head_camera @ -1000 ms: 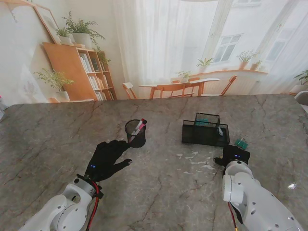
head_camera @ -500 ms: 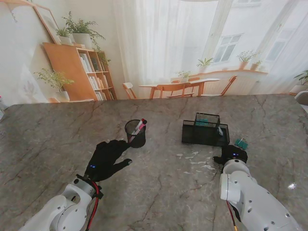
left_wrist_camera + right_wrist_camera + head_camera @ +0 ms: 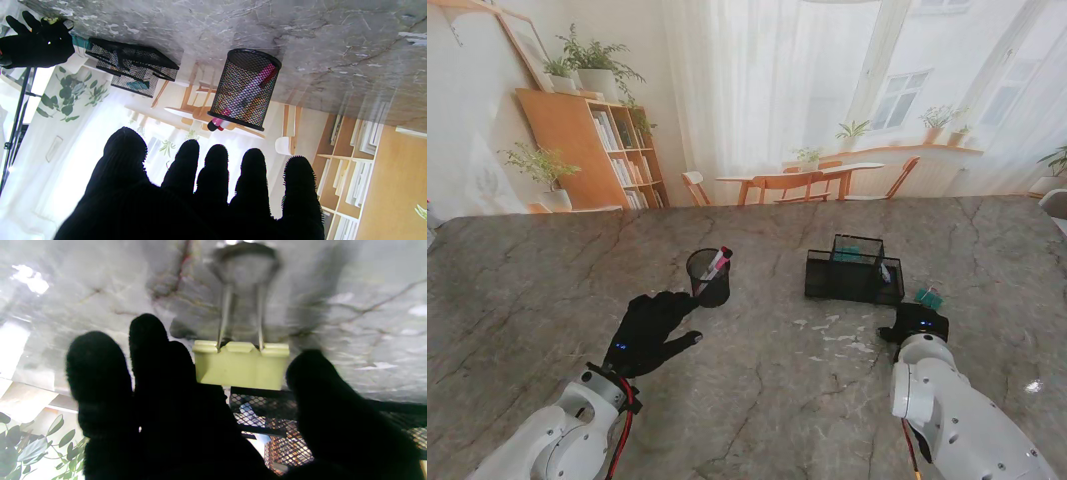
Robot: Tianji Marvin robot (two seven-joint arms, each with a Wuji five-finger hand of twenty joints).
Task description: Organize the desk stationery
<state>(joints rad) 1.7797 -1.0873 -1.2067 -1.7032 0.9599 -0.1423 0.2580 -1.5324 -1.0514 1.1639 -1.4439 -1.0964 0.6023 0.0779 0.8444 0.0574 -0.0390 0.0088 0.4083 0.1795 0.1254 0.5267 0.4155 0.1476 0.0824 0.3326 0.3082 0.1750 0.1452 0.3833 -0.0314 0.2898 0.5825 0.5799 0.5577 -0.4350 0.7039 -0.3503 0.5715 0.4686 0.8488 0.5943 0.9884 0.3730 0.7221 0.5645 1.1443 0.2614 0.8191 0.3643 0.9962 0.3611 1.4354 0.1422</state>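
Right hand: the black-gloved right hand [image 3: 914, 322] sits slightly farther right than half a second ago, back near where it was a second ago. In its wrist view a yellow-green binder clip [image 3: 241, 364] lies between the fingers [image 3: 146, 350] and the thumb; whether they truly pinch it I cannot tell, as the picture is blurred.
Clip direction: the clip's wire handles run straight out from its body, away from the palm and toward the marble table [image 3: 807, 400]; that is its long axis.
Teal clip: a teal binder clip [image 3: 928, 298] lies on the table just beyond the right hand, to its right; its direction is too small to tell.
Left hand: the left hand [image 3: 649, 330] is unchanged, fingers spread, holding nothing, palm down over the table.
Pen cup: a round black mesh pen cup [image 3: 709, 277] stands upright just beyond the left hand's fingertips, with a pink-and-white marker [image 3: 245, 91] leaning inside, cap end up.
Organizer: a black mesh desk organizer [image 3: 854, 270] stands just beyond the right hand, to its left; something teal shows in its taller back compartment.
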